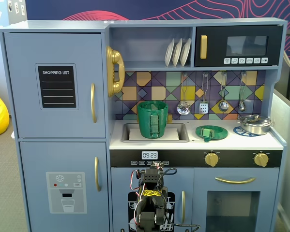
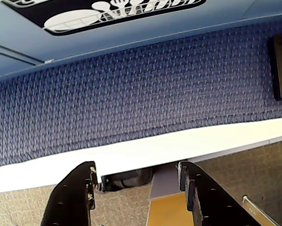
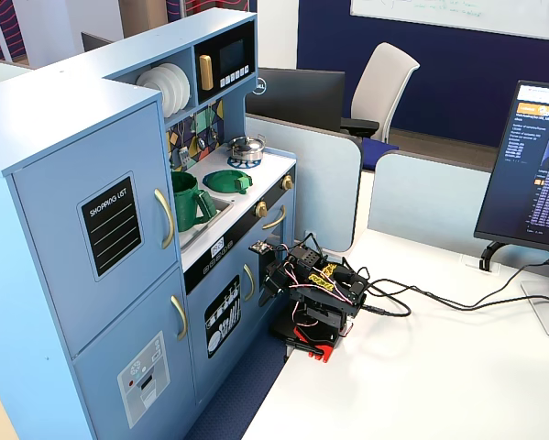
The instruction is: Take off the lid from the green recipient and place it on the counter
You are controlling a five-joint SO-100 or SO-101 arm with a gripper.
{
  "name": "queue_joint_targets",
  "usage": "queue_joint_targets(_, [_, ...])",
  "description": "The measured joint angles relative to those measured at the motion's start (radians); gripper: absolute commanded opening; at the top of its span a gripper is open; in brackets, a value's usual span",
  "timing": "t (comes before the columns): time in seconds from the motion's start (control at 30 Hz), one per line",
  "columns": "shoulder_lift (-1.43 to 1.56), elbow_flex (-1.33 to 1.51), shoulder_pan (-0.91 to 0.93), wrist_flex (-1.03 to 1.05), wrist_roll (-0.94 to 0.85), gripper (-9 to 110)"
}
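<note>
The green recipient (image 1: 152, 119) stands upright and uncovered in the grey sink (image 1: 183, 131); it also shows in the other fixed view (image 3: 190, 200). The green lid (image 1: 211, 132) lies flat on the white counter (image 1: 261, 141) to the right of the sink, apart from the pot, and also shows in the other fixed view (image 3: 226, 181). My arm (image 3: 315, 293) is folded low on the table in front of the kitchen's lower doors, well below the counter. In the wrist view my gripper (image 2: 137, 169) is open and empty, over the table edge and carpet.
A small steel pot (image 1: 255, 124) sits on the far right burner. White plates (image 1: 177, 52) stand on the shelf above. Utensils hang on the tiled back wall. A monitor (image 3: 531, 174) and cables lie on the table to the right of the arm.
</note>
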Motion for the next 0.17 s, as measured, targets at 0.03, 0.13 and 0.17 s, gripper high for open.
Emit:
queue_joint_targets(0.03, [0.000, 0.000, 0.000, 0.000, 0.000, 13])
queue_joint_targets(0.13, [0.000, 0.000, 0.000, 0.000, 0.000, 13])
queue_joint_targets(0.17, [0.000, 0.000, 0.000, 0.000, 0.000, 13])
